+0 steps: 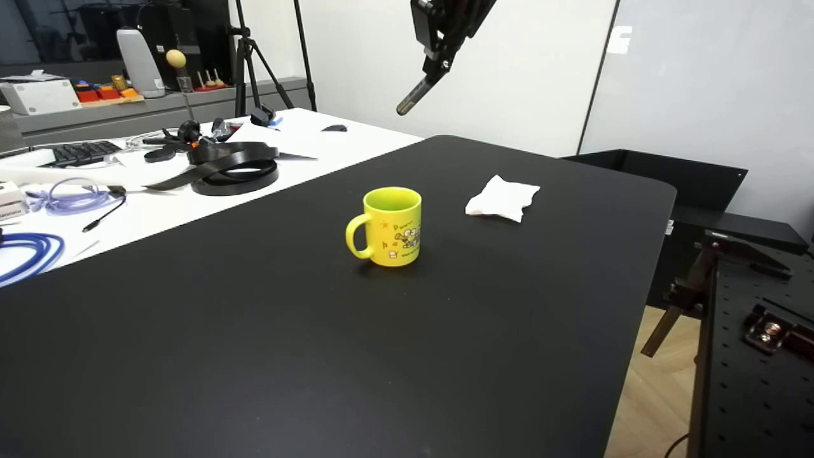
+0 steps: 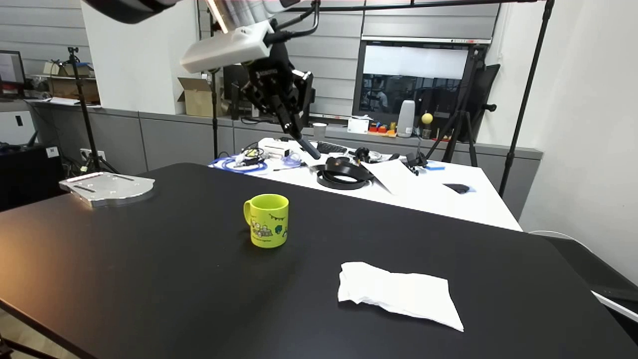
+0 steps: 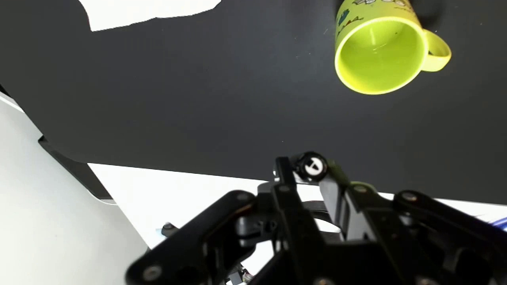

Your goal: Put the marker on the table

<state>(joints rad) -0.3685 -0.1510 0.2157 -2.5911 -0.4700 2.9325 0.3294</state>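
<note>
The marker is a thin dark stick (image 1: 414,97), held tilted in the air; it also shows in an exterior view (image 2: 310,148). In the wrist view its round black end with a white mark (image 3: 313,166) faces the camera. My gripper (image 3: 307,168) is shut on the marker between its fingertips, and it also shows in both exterior views (image 1: 437,67) (image 2: 293,130). The gripper and marker are well above the table's matte black top (image 1: 286,356) (image 2: 174,279) (image 3: 222,103). The part of the marker between the fingers is hidden.
A yellow mug (image 1: 392,229) (image 2: 268,222) (image 3: 382,55) stands upright on the black table. A white crumpled paper (image 1: 502,198) (image 2: 398,291) (image 3: 146,12) lies near it. A metal plate (image 2: 109,187) sits at the table's end. A cluttered white table (image 1: 356,137) adjoins the black one.
</note>
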